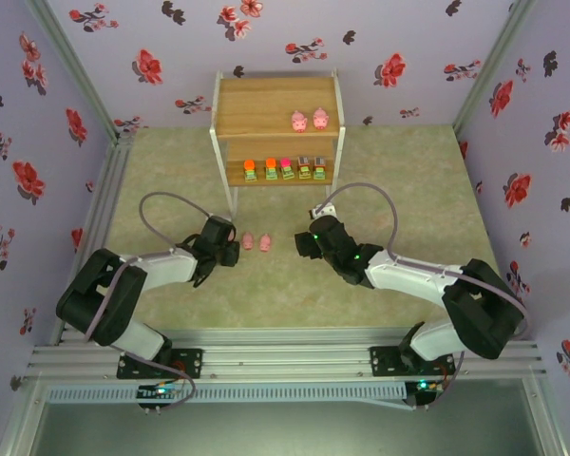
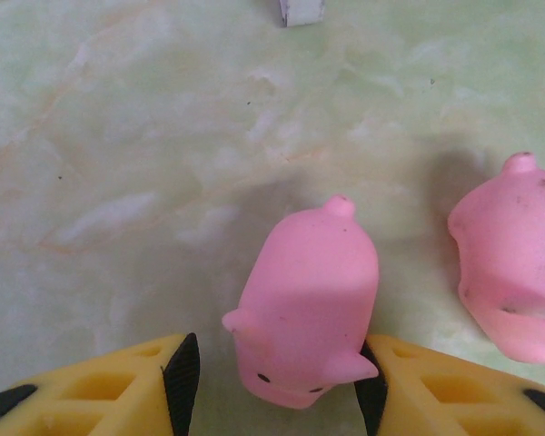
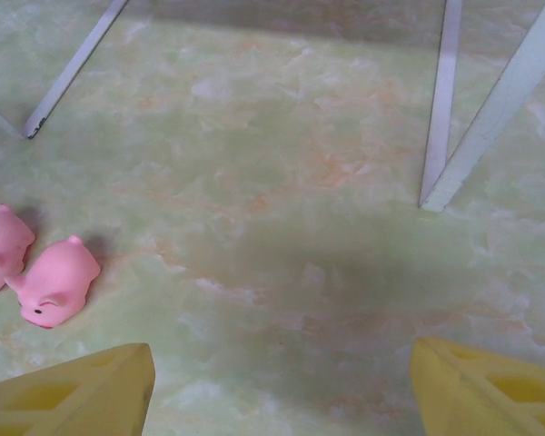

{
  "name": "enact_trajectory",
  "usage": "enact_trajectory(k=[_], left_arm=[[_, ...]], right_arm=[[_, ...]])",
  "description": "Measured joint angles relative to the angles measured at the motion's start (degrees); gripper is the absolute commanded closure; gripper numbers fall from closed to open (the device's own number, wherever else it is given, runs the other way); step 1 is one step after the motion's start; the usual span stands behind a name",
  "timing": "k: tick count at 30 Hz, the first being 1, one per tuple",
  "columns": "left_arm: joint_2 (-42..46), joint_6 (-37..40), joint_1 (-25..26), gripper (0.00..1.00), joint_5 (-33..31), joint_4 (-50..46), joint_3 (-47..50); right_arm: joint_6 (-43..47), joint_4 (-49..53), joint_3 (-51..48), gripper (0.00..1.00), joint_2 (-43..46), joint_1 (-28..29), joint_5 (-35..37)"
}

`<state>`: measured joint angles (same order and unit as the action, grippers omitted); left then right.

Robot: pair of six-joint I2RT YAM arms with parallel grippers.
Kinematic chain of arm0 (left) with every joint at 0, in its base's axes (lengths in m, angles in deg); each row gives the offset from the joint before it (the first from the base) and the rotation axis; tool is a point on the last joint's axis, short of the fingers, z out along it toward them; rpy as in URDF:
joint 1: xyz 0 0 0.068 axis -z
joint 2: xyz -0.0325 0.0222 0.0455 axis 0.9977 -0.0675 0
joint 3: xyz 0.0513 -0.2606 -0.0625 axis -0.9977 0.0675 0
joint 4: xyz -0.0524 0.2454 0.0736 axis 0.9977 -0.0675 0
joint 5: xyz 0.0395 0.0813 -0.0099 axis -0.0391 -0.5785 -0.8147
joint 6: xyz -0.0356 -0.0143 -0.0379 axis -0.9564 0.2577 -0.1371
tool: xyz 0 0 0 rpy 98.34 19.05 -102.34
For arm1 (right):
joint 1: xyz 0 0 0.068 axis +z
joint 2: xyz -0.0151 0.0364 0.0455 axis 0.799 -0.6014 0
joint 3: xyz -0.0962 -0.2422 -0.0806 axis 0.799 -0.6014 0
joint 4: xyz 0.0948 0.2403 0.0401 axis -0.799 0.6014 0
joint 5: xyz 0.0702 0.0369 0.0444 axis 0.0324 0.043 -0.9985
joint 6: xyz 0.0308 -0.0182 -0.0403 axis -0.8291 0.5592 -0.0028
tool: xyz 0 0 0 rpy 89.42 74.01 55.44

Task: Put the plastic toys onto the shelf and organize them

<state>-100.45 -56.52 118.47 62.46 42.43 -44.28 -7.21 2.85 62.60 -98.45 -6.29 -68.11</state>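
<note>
Before the shelf [image 1: 275, 104], left fingers [image 2: 118, 391] sit released around a pink pig [image 2: 309, 300], second pig [image 2: 513, 263] beside; right fingers [image 3: 490, 391] released over open table [image 3: 300, 227].

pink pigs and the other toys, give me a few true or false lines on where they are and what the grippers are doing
1. Two pink pigs sit on the top tier of the shelf. True.
2. The blocky toys lie on the table. False: all five line the shelf's lower tier.
3. The left gripper is open with a table pig between its fingers. True.
4. The right gripper holds a pig. False: it is open, with nothing between its fingers.
</note>
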Motion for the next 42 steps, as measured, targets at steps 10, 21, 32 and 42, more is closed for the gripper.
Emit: enact_trajectory(k=[10,21,32,42], left_arm=[[-1.44,-0.13,0.00,0.45,0.00,4.15,0.17],[-3.32,0.28,0.00,0.46,-0.57,5.90,-0.28],[-4.07,0.68,-0.26,0.57,-1.07,8.07,-0.11],[-0.31,-0.20,-0.07,0.68,-0.44,7.19,2.05]], right_arm=[[0.00,0.20,0.11,0.35,-0.04,0.00,-0.63],[0.00,0.22,0.15,0.35,-0.04,0.00,-0.79],[0.00,0.22,0.15,0.35,-0.04,0.00,-0.79],[0.00,0.22,0.15,0.35,-0.04,0.00,-0.79]])
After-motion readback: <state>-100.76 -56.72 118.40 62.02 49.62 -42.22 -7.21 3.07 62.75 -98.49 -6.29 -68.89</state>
